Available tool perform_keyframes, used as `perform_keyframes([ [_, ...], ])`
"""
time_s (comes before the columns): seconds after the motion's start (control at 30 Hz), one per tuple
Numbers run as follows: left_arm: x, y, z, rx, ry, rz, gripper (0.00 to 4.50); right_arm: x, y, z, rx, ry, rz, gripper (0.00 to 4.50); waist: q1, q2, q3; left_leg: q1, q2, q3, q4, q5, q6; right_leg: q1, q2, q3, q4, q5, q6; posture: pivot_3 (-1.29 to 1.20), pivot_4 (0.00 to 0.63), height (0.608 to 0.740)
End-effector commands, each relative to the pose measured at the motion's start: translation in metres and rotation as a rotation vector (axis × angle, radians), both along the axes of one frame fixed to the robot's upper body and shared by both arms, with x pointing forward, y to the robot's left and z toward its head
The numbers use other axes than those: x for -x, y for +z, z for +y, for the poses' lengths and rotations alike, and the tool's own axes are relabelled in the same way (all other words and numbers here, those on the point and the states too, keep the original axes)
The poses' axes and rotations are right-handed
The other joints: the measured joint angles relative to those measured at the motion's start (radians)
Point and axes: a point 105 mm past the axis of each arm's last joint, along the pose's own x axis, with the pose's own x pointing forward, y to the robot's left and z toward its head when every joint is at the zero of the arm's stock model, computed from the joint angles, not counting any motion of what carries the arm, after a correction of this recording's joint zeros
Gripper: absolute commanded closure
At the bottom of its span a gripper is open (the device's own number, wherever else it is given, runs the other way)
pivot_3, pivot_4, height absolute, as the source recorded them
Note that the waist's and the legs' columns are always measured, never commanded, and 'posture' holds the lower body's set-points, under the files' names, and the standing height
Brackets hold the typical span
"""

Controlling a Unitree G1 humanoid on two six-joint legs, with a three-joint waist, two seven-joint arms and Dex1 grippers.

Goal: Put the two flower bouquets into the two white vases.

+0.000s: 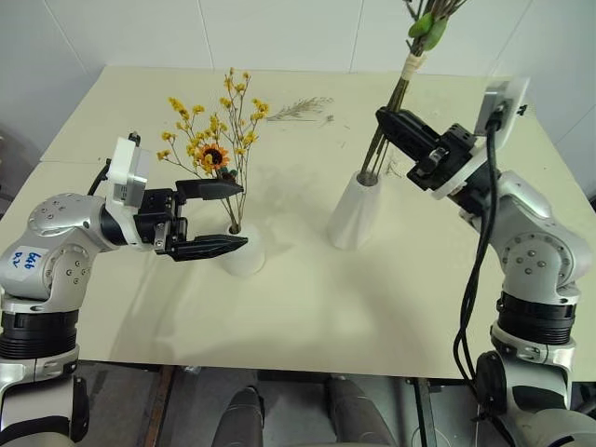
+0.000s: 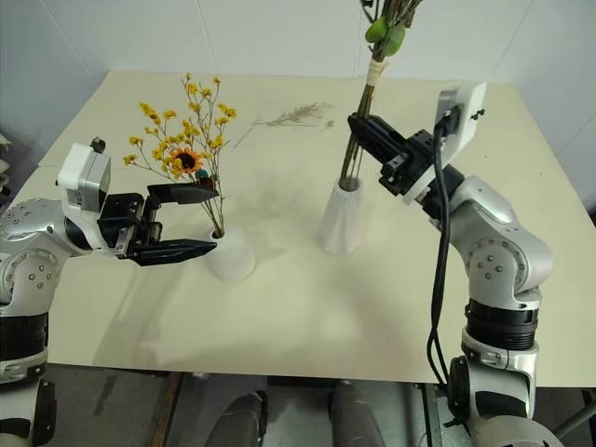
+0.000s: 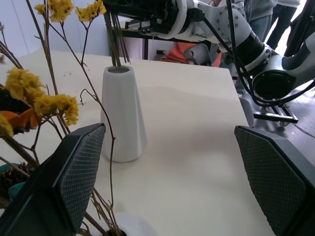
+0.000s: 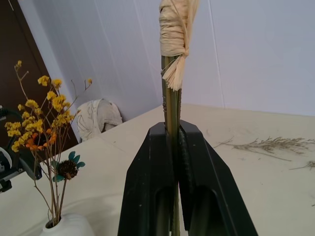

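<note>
right hand (image 4: 173, 142) | clamped on bouquet stems (image 4: 171, 105) | raffia tie (image 4: 175, 29) above

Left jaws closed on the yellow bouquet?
No: the left gripper stands wide open beside the yellow bouquet's stems, which already sit in the short white vase.

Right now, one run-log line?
left end effector: open beside yellow bouquet in short vase | right end effector: shut on second bouquet, stems in tall vase

two vases (image 1: 354, 216) (image 1: 242, 250), two bouquets (image 1: 212, 140) (image 1: 410, 70) — one loose sprig (image 1: 298, 109)
</note>
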Motion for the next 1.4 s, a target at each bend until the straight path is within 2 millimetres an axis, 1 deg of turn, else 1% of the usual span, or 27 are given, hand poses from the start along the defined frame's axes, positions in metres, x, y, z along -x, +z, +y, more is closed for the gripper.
perform_keyframes([
  [0.03, 0.003, 0.008, -0.001, 0.008, -0.006, -0.053, 0.0, 0.007, 0.009, -0.003, -0.002, 0.005, -0.041, 4.49, -0.001, 0.0, 0.0, 0.0, 0.0, 0.0, 0.0, 0.0, 0.0, 0.0, 0.0, 0.0, 0.0, 0.0, 0.0, 0.0, 0.15, 0.74],
  [0.33, 0.003, 0.009, -0.001, 0.01, -0.004, -0.056, 0.0, -0.002, -0.004, 0.003, 0.003, 0.01, -0.01, 4.49, -0.001, 0.0, 0.0, 0.0, 0.0, 0.0, 0.0, 0.0, 0.0, 0.0, 0.0, 0.0, 0.0, 0.0, 0.0, 0.0, 0.15, 0.74],
  [0.53, 0.005, 0.008, -0.001, 0.013, 0.003, -0.052, 0.0, -0.008, -0.011, 0.003, 0.013, 0.011, 0.004, 4.49, 0.0, 0.0, 0.0, 0.0, 0.0, 0.0, 0.0, 0.0, 0.0, 0.0, 0.0, 0.0, 0.0, 0.0, 0.0, 0.0, 0.15, 0.74],
  [0.8, 0.006, 0.008, 0.0, 0.013, 0.01, -0.049, 0.0, -0.007, -0.01, 0.006, 0.014, 0.02, -0.005, 4.49, 0.0, 0.0, 0.0, 0.0, 0.0, 0.0, 0.0, 0.0, 0.0, 0.0, 0.0, 0.0, 0.0, 0.0, 0.0, 0.0, 0.15, 0.74],
  [1.17, 0.005, 0.008, -0.002, 0.02, 0.011, -0.051, 0.0, -0.006, -0.001, 0.01, 0.029, 0.035, -0.04, 4.49, 0.0, 0.0, 0.0, 0.0, 0.0, 0.0, 0.0, 0.0, 0.0, 0.0, 0.0, 0.0, 0.0, 0.0, 0.0, 0.0, 0.15, 0.74],
  [1.4, 0.004, 0.007, -0.003, 0.028, 0.011, -0.049, 0.0, -0.007, -0.001, 0.013, 0.051, 0.049, -0.044, 4.49, 0.0, 0.0, 0.0, 0.0, 0.0, 0.0, 0.0, 0.0, 0.0, 0.0, 0.0, 0.0, 0.0, 0.0, 0.0, 0.0, 0.15, 0.74],
])
